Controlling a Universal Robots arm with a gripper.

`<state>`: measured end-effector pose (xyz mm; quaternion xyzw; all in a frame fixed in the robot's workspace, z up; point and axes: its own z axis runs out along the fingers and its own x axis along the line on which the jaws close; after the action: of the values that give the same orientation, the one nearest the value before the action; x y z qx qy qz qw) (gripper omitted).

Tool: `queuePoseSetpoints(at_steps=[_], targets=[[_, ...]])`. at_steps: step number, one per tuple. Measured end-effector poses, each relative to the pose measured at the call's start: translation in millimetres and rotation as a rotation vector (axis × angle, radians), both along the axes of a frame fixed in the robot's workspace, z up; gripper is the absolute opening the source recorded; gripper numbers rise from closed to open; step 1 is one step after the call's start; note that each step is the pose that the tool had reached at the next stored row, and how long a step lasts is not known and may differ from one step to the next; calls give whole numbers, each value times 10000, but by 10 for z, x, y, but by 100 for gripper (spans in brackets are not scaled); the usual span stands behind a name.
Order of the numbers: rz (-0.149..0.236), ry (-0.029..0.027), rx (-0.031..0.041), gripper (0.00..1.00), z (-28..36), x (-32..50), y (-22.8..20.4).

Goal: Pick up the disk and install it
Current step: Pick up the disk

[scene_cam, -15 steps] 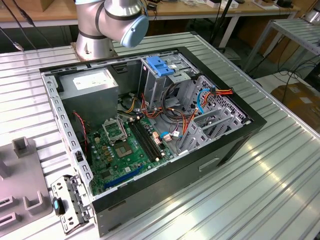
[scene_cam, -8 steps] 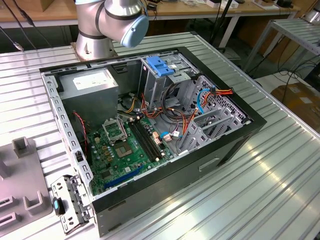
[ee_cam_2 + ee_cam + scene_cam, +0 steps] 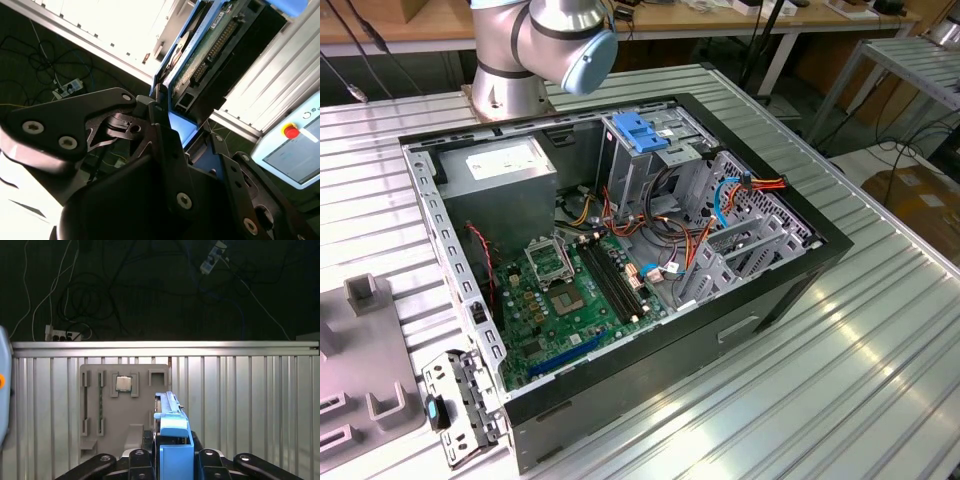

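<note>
Gripper point(image 3: 172, 462) jaws clamped on the disk point(image 3: 169, 407), with a black finger point(image 3: 165, 145) pressed to its blue rail point(image 3: 175, 440). The disk is held on edge and is seen against the grey fixture plate point(image 3: 125, 405), which lies near an edge of the ribbed metal table point(image 3: 250, 400). A chip point(image 3: 123, 383) sits in that plate. In the second wrist view the disk's green circuit board point(image 3: 210, 42) shows. The open computer case point(image 3: 790, 280) sits mid-table, blue latch point(image 3: 640, 130) on its drive cage.
</note>
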<state>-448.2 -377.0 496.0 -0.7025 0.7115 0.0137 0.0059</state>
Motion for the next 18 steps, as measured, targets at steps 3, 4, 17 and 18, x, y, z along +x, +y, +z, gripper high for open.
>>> queuePoseSetpoints(at_steps=[3,4,17,18], targets=[[0,0,0,37,0,37,0],[0,0,0,37,0,50,0],[0,9,0,37,0,285,0],[-1,11,0,37,0,301,0]])
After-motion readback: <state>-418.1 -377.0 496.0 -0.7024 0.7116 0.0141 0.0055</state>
